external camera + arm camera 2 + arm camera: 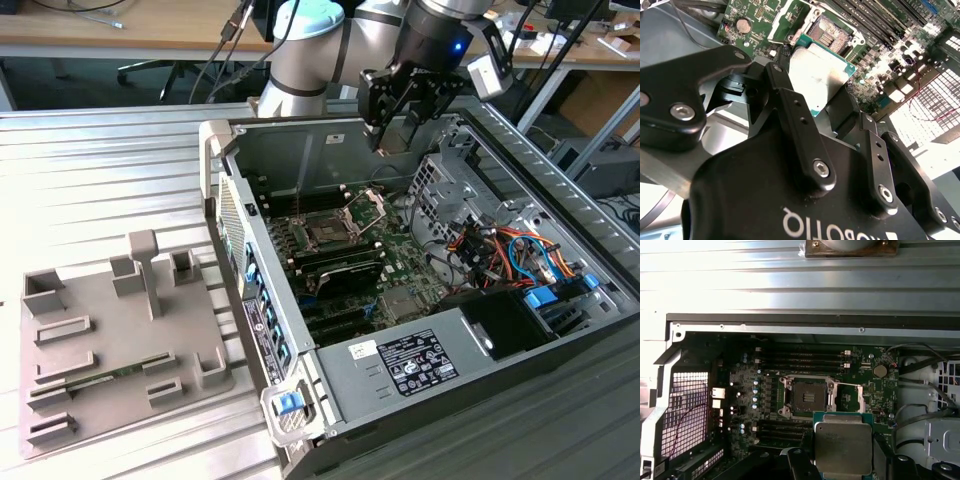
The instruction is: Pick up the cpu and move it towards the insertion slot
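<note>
One cpu [842, 447], one insertion slot [806, 397].

cpu [842, 449]: silver-topped, held aloft | insertion slot [805, 398]: open, dark-centred, empty

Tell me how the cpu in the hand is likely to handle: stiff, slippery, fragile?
The cpu looks like a thin, flat, rigid plate, so probably stiff and light. Its smooth metal top may slip between the hand's fingers, which pinch only its edges. The underside is hidden and may be delicate.
</note>
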Robot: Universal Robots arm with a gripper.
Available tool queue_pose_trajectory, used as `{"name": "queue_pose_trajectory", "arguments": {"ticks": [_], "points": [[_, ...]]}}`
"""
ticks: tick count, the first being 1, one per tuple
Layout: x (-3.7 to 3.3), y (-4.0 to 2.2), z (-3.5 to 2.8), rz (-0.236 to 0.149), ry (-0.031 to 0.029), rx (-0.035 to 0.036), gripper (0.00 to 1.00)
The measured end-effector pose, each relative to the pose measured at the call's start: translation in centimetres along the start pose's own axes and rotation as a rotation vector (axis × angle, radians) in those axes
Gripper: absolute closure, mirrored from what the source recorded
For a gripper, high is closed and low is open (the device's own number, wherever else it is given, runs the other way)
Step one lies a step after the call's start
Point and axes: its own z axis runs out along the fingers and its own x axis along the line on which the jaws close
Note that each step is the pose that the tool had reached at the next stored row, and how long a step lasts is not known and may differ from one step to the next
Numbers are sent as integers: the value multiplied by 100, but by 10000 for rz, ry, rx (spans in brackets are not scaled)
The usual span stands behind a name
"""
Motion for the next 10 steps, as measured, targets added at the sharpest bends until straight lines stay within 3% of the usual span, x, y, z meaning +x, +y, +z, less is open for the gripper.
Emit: {"name": "queue_pose_trajectory", "arguments": {"ticks": [10], "points": [[0, -1, 19, 0, 0, 0, 45]]}}
